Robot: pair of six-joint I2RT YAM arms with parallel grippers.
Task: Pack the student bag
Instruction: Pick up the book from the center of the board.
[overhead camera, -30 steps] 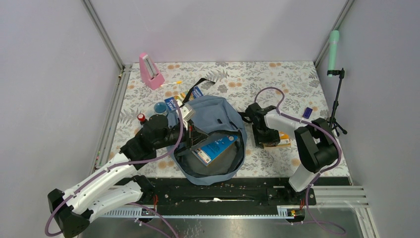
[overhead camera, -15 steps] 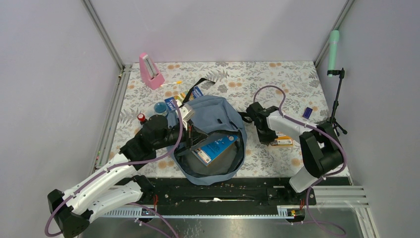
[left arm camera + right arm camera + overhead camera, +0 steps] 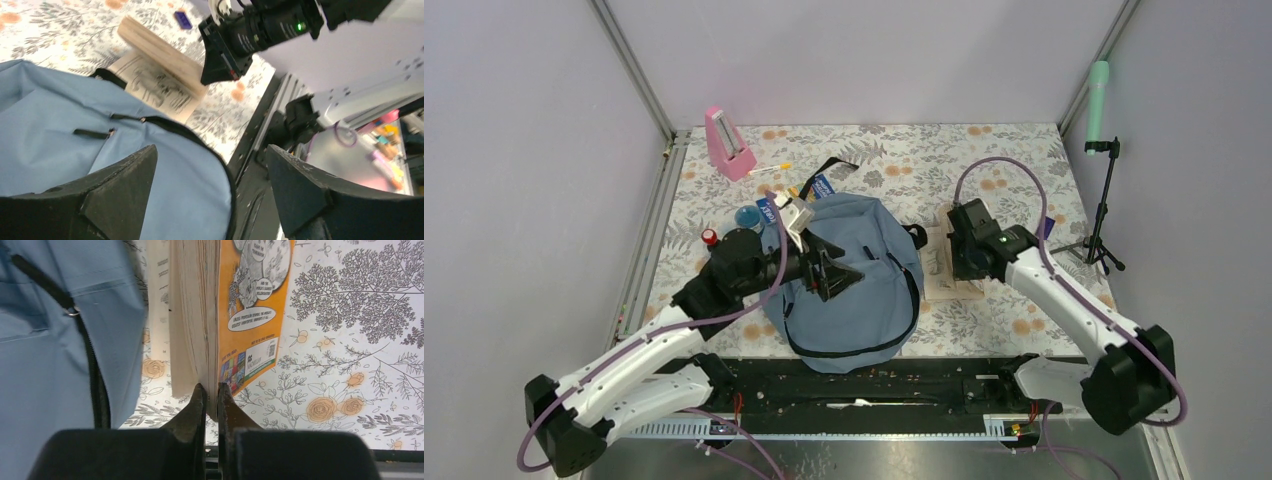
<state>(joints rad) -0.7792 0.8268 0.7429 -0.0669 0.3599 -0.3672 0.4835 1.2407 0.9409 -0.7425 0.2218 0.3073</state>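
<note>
The student bag (image 3: 864, 300) lies flat in the middle of the table (image 3: 1014, 160) with its flap down over the mouth, so whatever it holds is hidden (the zip looks undone, though I cannot be sure). The left gripper (image 3: 212, 165) hovers just above the flap, jaws wide apart and holding nothing. The right gripper (image 3: 211, 390) is pinched tight on the orange cover of a book (image 3: 250, 315), which hangs open just beside the bag's right edge. Packing looks only partway done: the book is not yet inside, and a pen (image 3: 769, 170), a red-capped bottle (image 3: 710, 237) and blue cards (image 3: 822, 186) lie loose beyond the bag.
</note>
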